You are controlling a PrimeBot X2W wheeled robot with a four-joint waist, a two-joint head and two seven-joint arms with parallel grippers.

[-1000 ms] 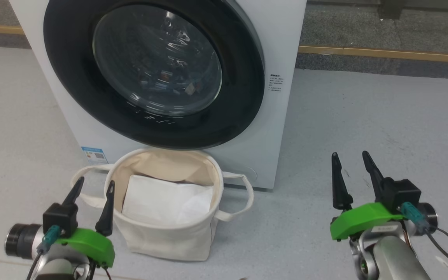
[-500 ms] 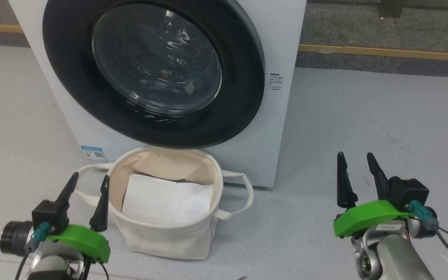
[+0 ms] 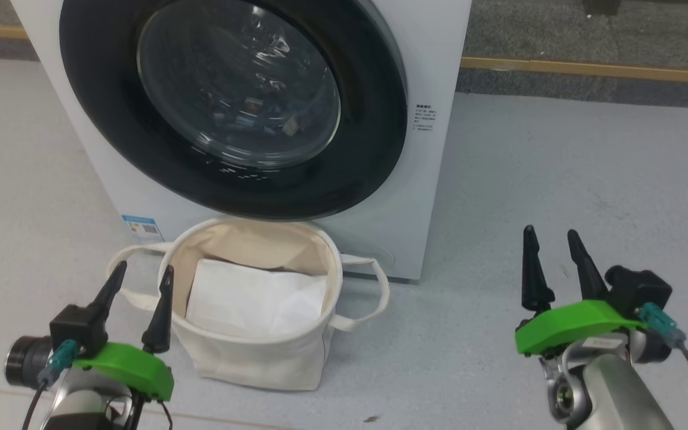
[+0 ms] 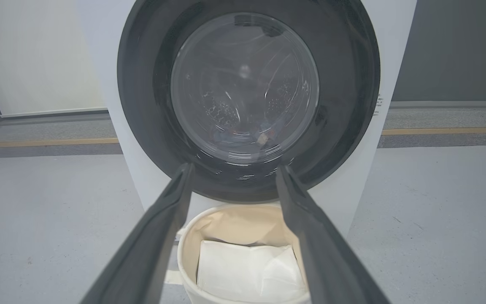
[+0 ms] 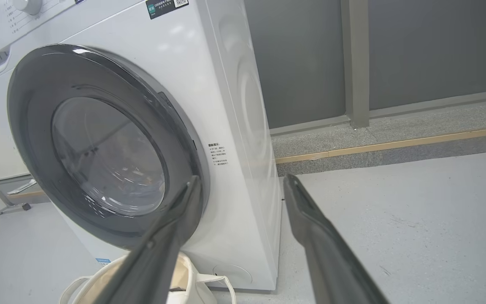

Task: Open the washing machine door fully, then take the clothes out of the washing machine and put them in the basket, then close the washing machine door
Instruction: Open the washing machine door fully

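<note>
The white washing machine (image 3: 433, 179) fills the upper left of the head view. The washing machine door (image 3: 111, 149), with its black rim and glass bowl, lies close against the front. Through the glass, bits of blue and orange clothes (image 3: 248, 113) (image 4: 264, 135) rest low in the drum. The cream basket (image 3: 260, 358) stands on the floor right below the door. My left gripper (image 3: 145, 267) hovers open at the basket's left rim. My right gripper (image 3: 550, 230) is open over bare floor to the right of the machine. Both hold nothing.
A flat white sheet (image 3: 254, 295) lies inside the basket. Grey floor (image 3: 559, 167) spreads to the right of the machine. A yellow strip (image 3: 589, 67) and a darker raised band run along the back. The basket's loop handles (image 3: 374, 292) stick out at both sides.
The head view has shifted slightly, so the machine and basket sit a little higher. My right gripper has drifted a little to the right. Both grippers stay open.
</note>
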